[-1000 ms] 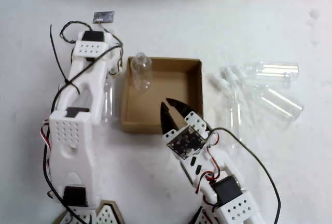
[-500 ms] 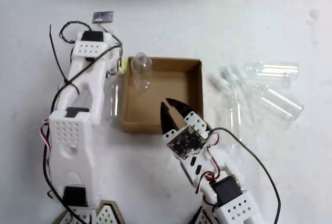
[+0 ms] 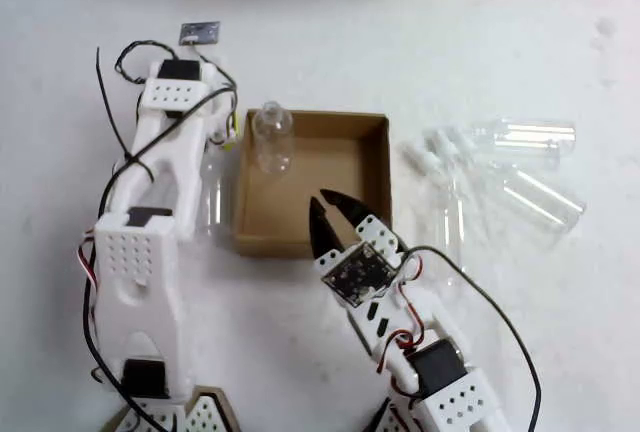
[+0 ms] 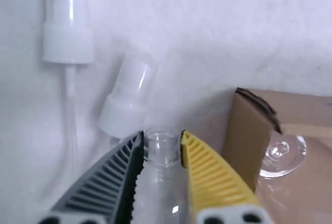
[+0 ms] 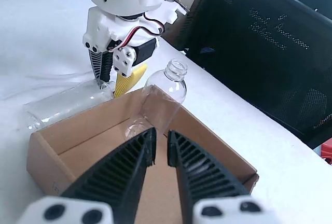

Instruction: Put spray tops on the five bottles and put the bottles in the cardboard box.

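Beside the cardboard box (image 4: 245,141), the left gripper (image 4: 161,136) clamps a bottle (image 4: 158,193), its body cut off.

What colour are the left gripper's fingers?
One grey, one yellow; the left gripper grips a clear bottle. Best in the left wrist view.

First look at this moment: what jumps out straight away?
An uncapped bottle leans in the far left corner of the cardboard box. Just outside the box, the left gripper has its jaws shut on the neck of a second bottle lying on the table. The right gripper hovers over the box, jaws slightly apart and empty.
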You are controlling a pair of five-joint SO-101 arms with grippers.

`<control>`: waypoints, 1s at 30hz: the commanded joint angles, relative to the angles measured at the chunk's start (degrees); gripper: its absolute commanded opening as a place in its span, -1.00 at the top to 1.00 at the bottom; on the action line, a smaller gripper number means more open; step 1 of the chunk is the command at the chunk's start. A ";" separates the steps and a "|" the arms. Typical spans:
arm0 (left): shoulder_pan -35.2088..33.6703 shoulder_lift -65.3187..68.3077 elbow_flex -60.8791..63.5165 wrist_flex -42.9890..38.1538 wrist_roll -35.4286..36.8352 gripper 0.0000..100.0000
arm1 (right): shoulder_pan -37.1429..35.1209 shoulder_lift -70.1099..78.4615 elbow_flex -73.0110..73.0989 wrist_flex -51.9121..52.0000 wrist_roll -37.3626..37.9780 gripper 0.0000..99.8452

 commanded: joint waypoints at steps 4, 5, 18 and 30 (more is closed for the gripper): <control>0.22 -6.29 -9.85 8.26 0.70 0.95 | 0.66 0.31 0.53 0.13 0.44 0.94; -0.04 -7.08 -12.31 10.11 0.70 0.95 | 0.66 0.31 0.53 0.13 0.44 0.94; -0.40 -17.98 -36.13 23.47 0.79 0.95 | 2.33 -0.13 0.53 -0.22 0.44 0.94; 5.76 -38.99 -28.84 23.74 0.70 0.95 | 2.33 -0.04 0.53 -0.31 0.44 0.94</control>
